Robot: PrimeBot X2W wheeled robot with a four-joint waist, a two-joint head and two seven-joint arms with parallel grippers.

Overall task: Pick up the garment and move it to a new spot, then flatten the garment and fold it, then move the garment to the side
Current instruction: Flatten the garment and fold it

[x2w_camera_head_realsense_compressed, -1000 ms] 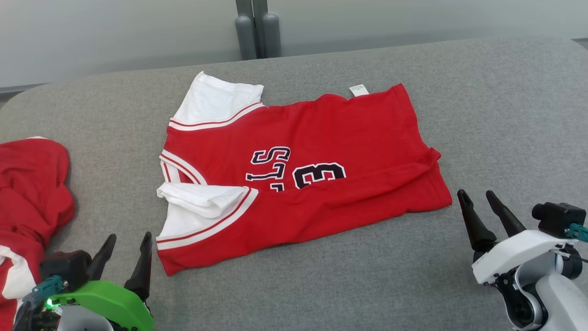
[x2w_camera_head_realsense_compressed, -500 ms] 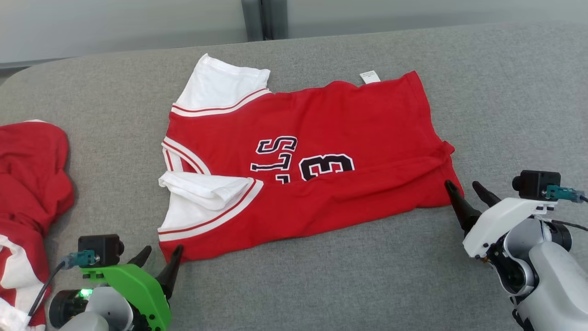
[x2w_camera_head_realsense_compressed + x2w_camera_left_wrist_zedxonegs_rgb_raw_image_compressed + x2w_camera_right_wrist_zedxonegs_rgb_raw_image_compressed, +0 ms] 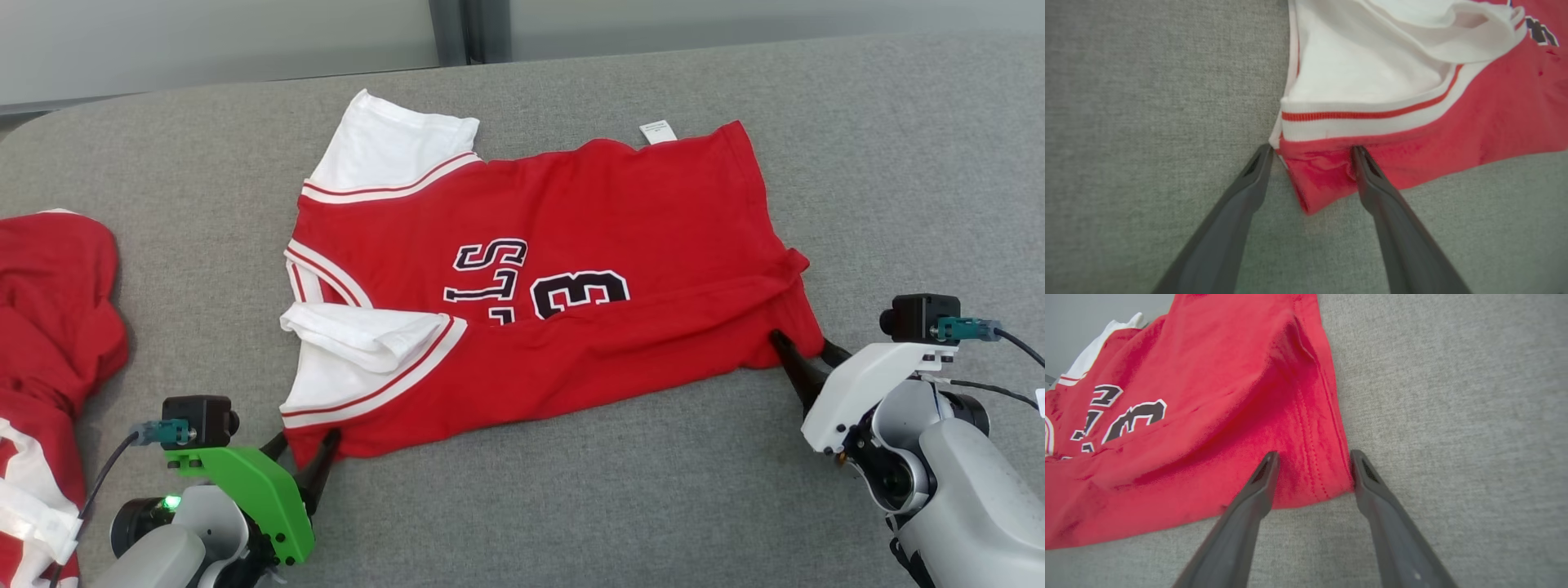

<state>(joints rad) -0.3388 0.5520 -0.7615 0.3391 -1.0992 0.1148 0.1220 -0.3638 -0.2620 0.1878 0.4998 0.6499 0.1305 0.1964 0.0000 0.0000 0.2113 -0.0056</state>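
- Left wrist view is showing the left gripper (image 3: 1311, 151) standing open, its two dark fingers straddling the near left corner of the garment (image 3: 1412, 134). One tip is touching the red hem and the other is resting on the grey padded surface (image 3: 1147, 102) just beside that corner.
- The right gripper (image 3: 1314, 455) is standing open too, its fingers bracketing the garment's near right hem corner, with red cloth lying between the tips.
- The garment, a red jersey with white sleeves and black numbers, is lying mostly flat, with a crease running along its near edge.
- A white label (image 3: 658, 131) is sticking out from the garment's far edge.
- Another red-and-white cloth (image 3: 57, 310) is lying bunched well to the garment's left.
- Beyond the garment, a pale wall (image 3: 204, 41) and a dark upright post (image 3: 469, 28) are rising behind the surface.
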